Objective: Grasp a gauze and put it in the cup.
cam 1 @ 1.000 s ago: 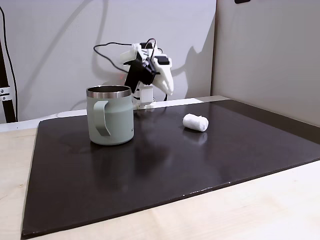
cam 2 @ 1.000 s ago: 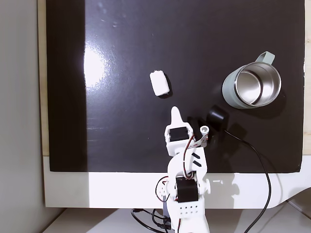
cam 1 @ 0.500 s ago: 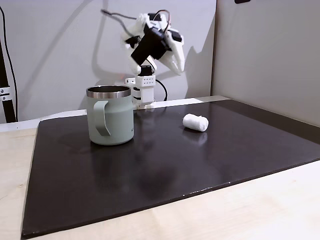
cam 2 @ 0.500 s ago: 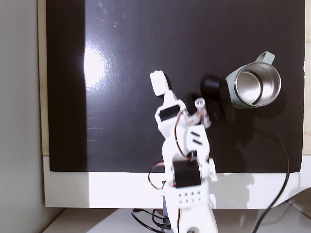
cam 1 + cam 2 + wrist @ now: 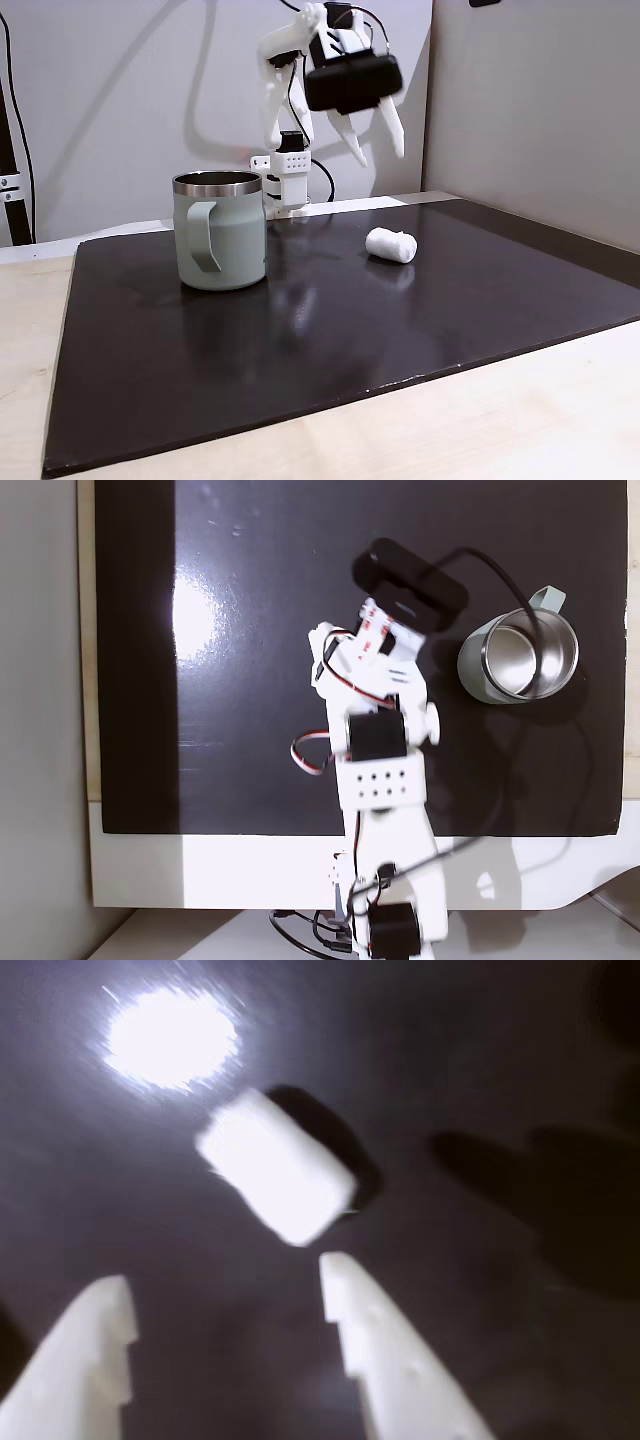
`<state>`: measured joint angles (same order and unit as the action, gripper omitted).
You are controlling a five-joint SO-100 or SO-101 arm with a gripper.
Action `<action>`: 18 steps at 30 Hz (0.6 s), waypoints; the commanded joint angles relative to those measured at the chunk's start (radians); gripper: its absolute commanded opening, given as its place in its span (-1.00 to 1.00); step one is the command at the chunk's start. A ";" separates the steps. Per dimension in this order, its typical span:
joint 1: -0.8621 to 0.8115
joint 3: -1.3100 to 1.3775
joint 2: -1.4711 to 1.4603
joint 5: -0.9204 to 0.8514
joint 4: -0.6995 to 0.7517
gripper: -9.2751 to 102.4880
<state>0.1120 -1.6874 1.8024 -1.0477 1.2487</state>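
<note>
claw: (image 5: pixel 225 1305) open wide, nothing between the fingers; two white fingers come up from the bottom edge of the wrist view. In a fixed view the claw (image 5: pixel 372 144) hangs high, upper centre of frame, tips pointing down.
gauze: (image 5: pixel 277 1179) white roll, blurred, upper-centre of the wrist view, just above the finger tips and not touching them, tilted diagonally, dark shadow to its right. In a fixed view the gauze (image 5: pixel 390 245) lies on its side right of centre, below the raised claw.
cup: (image 5: pixel 220 232) sage-green mug, steel rim, upright, left of centre in a fixed view, handle toward the camera. In the top-down fixed view the cup (image 5: pixel 520 660) sits at the right edge, handle toward upper right, steel inside visible.
gauze vs cup: well apart, both on the dark mat.
surface: (image 5: pixel 330 330) glossy dark mat over a pale wood top; bright lamp glare at upper left of the wrist view.
arm: (image 5: pixel 380 740) white, reaches up from the bottom centre of the top-down fixed view; black camera block with cable at its top end.
</note>
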 commanded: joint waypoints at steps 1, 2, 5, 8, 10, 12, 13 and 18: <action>-0.006 0.170 -0.098 -0.114 0.097 -0.41; -0.003 0.206 -0.138 -0.138 0.133 -0.40; 0.002 0.290 -0.249 -0.199 0.213 -0.38; 0.008 0.393 -0.370 -0.219 0.290 -0.36; 0.015 0.459 -0.446 -0.227 0.337 -0.35; 0.021 0.518 -0.515 -0.229 0.360 -0.35; 0.025 0.546 -0.548 -0.229 0.365 -0.35; 0.035 0.678 -0.686 -0.230 0.379 -0.34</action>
<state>0.1427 -1.1213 1.1443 -1.2732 1.6183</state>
